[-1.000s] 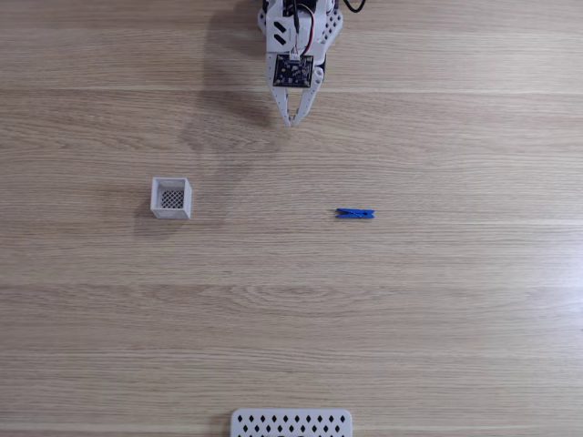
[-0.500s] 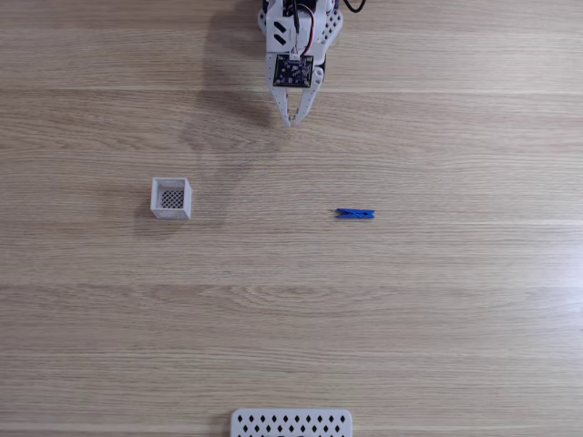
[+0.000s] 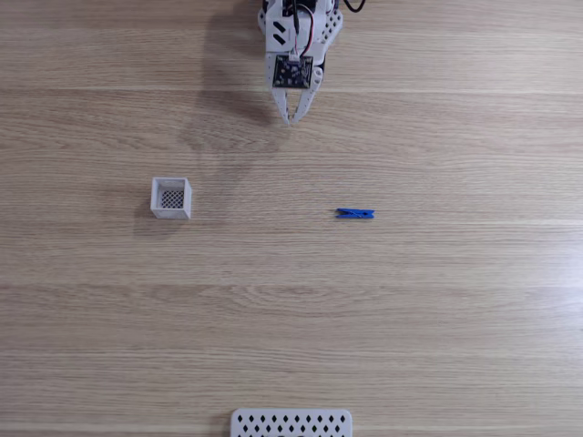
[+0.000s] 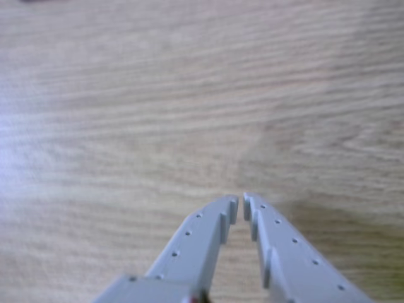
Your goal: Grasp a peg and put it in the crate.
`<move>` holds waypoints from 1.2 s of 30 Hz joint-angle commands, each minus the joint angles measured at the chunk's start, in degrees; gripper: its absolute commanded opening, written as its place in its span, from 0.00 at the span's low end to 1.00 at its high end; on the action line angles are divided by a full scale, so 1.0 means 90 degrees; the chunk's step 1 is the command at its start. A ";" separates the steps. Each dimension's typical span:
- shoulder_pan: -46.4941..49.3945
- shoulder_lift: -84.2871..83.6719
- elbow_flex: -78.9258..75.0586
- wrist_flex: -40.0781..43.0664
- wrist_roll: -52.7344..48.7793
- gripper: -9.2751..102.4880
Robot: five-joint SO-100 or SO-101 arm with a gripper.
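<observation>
Pale wood-grain tabletop spreads bare around the small white square open-top crate with its dark mesh floor, the landmark at left in the fixed view. Up and to the right of the crate, the white two-finger gripper points down the frame from the top edge, its tips all but touching and holding nothing; the other view shows the same near-closed gripper over empty wood. Farther right, level with the crate and well apart from it, lies the slim bright-blue clothespin peg, flat, its length running crosswise. A wide white panel with diamond-shaped holes sits far below the crate and to its right. The risk ahead appears to be the pickup: jaws that descend this narrow would likely knock the thin peg aside, and fingers meeting it end-on rather than across its width may lose it.
</observation>
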 commanded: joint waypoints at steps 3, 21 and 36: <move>-0.0020 -0.1611 -0.1436 -0.0029 -0.2119 0.08; 0.0205 -0.8779 -0.8574 0.0986 -1.1094 0.08; -0.1387 -1.1133 -1.1016 0.2441 -1.0410 0.08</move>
